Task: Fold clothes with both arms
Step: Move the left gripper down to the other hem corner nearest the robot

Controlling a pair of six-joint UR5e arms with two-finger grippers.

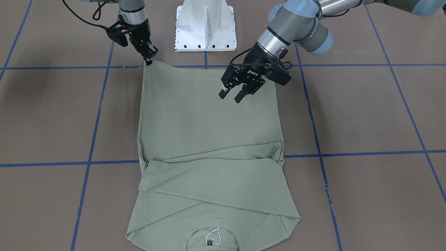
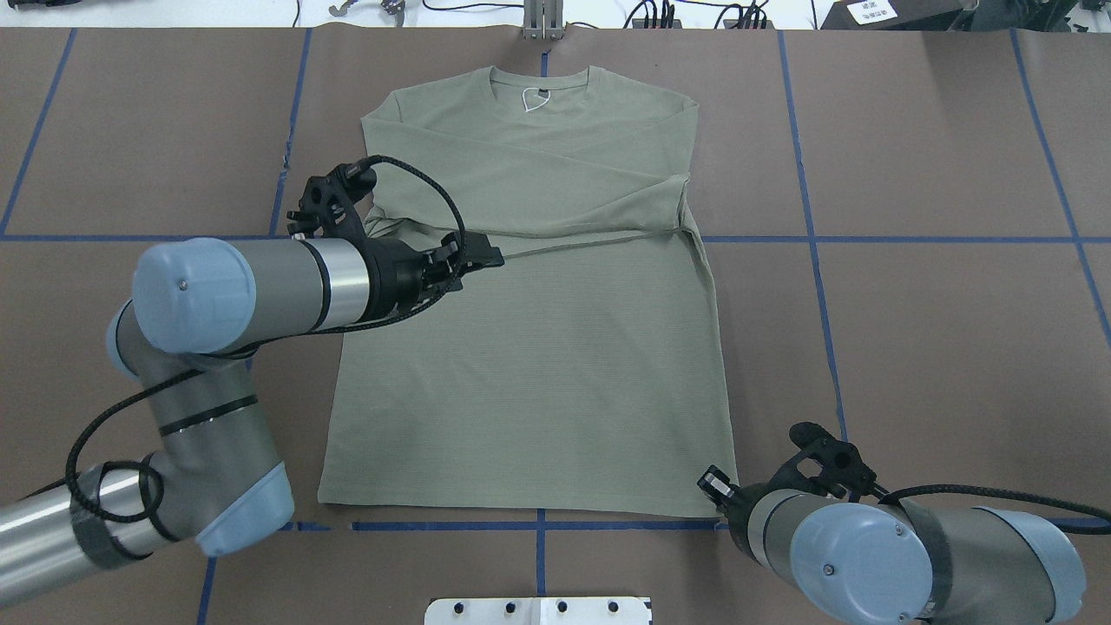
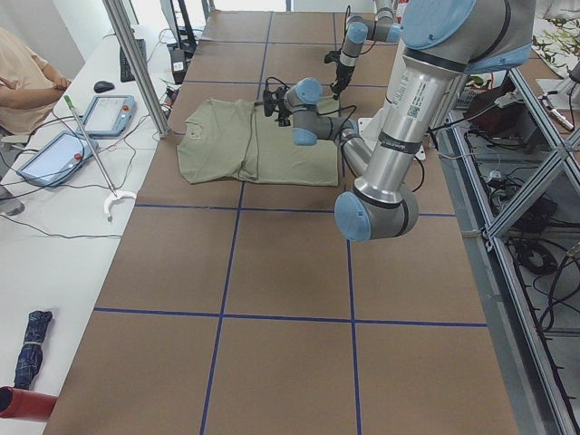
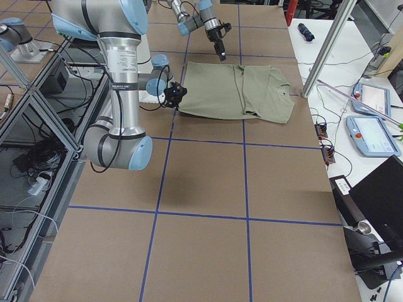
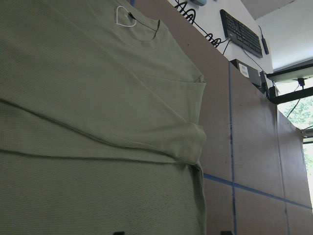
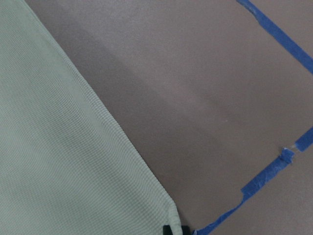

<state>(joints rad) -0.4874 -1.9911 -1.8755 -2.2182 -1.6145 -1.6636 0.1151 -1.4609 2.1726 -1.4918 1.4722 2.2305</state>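
Note:
The pale sage-green shirt (image 1: 209,122) lies flat on the brown table, sleeves folded across its chest, collar and black neck label (image 1: 210,240) at the far end from the robot. My left gripper (image 1: 231,97) is open and empty and hovers over the shirt's lower body near its left side; in the overhead view (image 2: 490,256) it sits by the folded sleeve edge. My right gripper (image 1: 150,60) is shut on the shirt's hem corner nearest the robot on its right side. The right wrist view shows that corner (image 6: 166,208) running into the close-set fingertips (image 6: 166,229).
The white pedestal base (image 1: 205,26) stands just behind the hem. Blue tape lines (image 1: 348,153) cross the table. An aluminium post (image 3: 136,63) stands near the collar end. A seated operator (image 3: 27,77) and tablets (image 3: 54,154) are at the side bench.

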